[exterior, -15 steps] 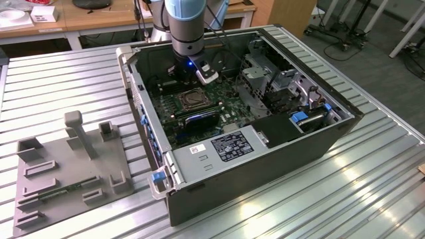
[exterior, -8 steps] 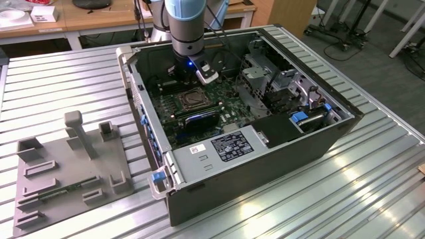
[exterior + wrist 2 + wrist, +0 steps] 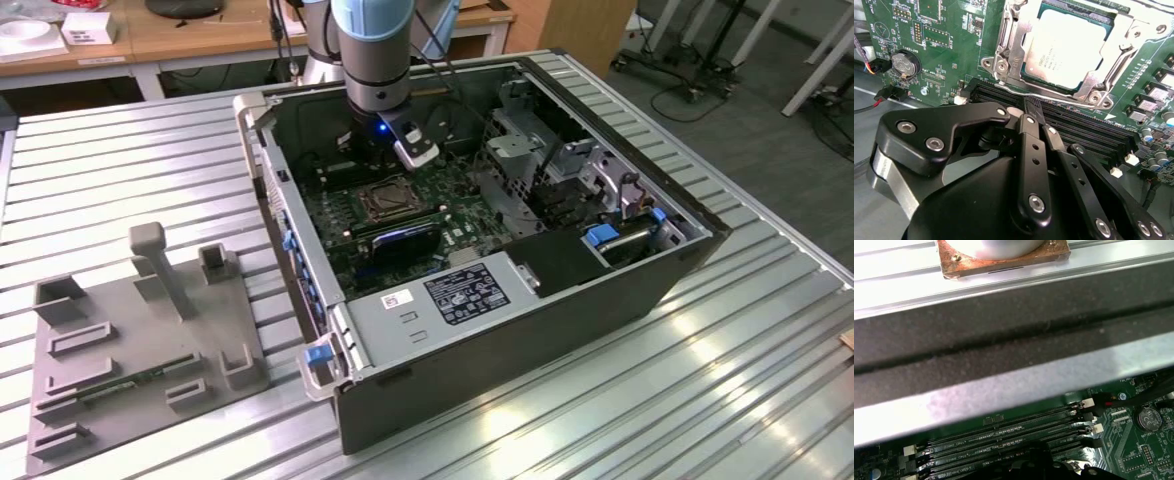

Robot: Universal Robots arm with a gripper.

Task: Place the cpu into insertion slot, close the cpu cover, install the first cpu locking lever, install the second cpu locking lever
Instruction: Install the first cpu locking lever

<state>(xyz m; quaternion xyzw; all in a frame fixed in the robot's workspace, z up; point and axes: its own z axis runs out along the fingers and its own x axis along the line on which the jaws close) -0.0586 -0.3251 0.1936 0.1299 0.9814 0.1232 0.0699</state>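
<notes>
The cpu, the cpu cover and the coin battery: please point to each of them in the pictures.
cpu (image 3: 1066, 47): second wrist view, middle of its pale top face.
cpu cover (image 3: 1014, 36): second wrist view, silver side bar beside the cpu.
coin battery (image 3: 905, 64): second wrist view, middle of its round face.

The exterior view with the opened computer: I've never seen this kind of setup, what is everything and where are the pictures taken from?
A robot arm reaches down into an open computer case lying on a ribbed metal table. That view comes from a camera off the arm; both wrist views come from cameras riding near its wrist. In the second wrist view, the black end effector is over the memory slots on the green motherboard, beside the cpu, which sits in its silver-rimmed insertion slot. A grey fixture plate lies at the exterior view's left.
</notes>
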